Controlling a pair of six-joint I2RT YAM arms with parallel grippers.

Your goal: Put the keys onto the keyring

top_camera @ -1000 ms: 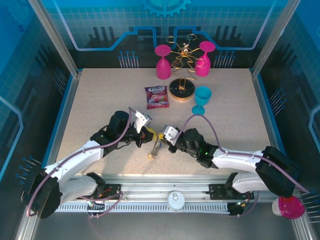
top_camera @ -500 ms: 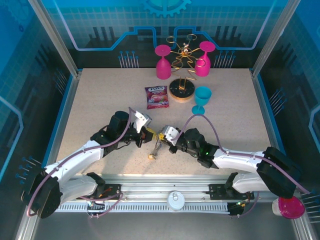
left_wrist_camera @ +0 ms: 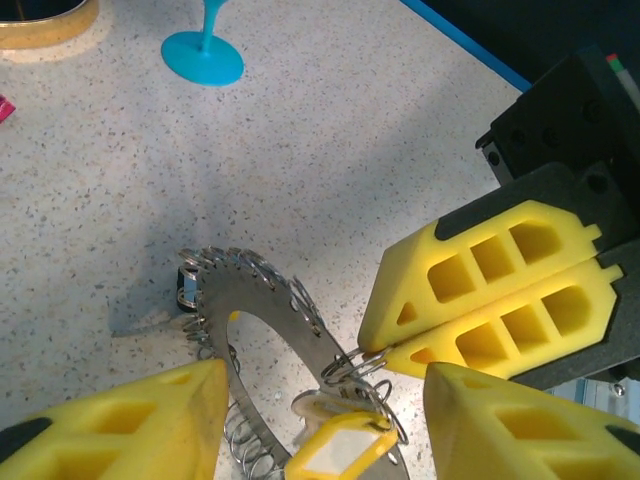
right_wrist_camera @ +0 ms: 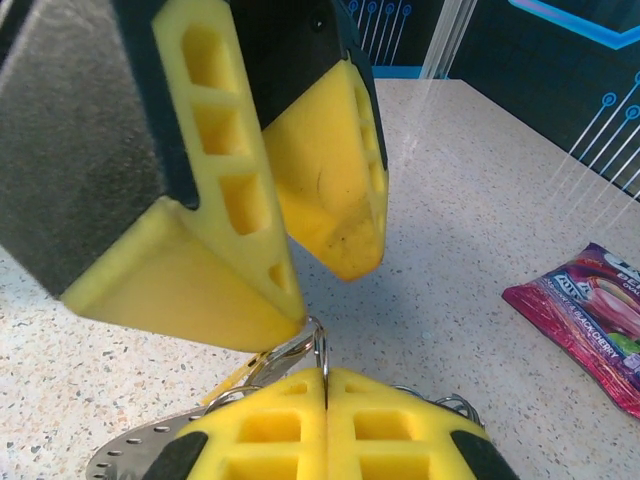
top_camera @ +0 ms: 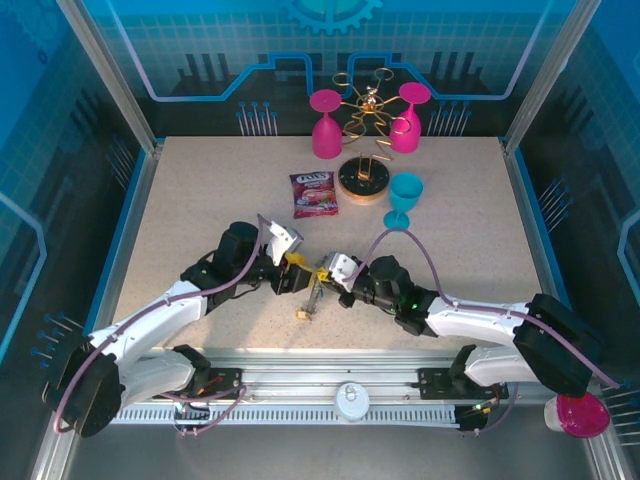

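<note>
The keyring (left_wrist_camera: 262,310), a flat grey metal ring with wire loops round its rim, hangs tilted between both grippers just above the table; in the top view the keyring (top_camera: 313,293) sits between the arms. My right gripper (right_wrist_camera: 325,378) is shut on one wire loop (right_wrist_camera: 320,345) at the rim. A yellow-tagged key (left_wrist_camera: 340,447) hangs from loops next to that pinch. My left gripper (left_wrist_camera: 325,372) is open, one finger on each side of the ring and key, not touching them. A small dark key head (left_wrist_camera: 188,288) hangs at the ring's far edge.
A wooden rack base (top_camera: 362,182) with gold wire holds two pink glasses (top_camera: 325,125) at the back. A teal glass (top_camera: 404,197) stands right of it, and a snack packet (top_camera: 314,193) lies to its left. Another pink glass (top_camera: 580,415) sits off the table at front right.
The left gripper has opened, staying in nearly the same place. The right gripper still holds the loop in the same place.
</note>
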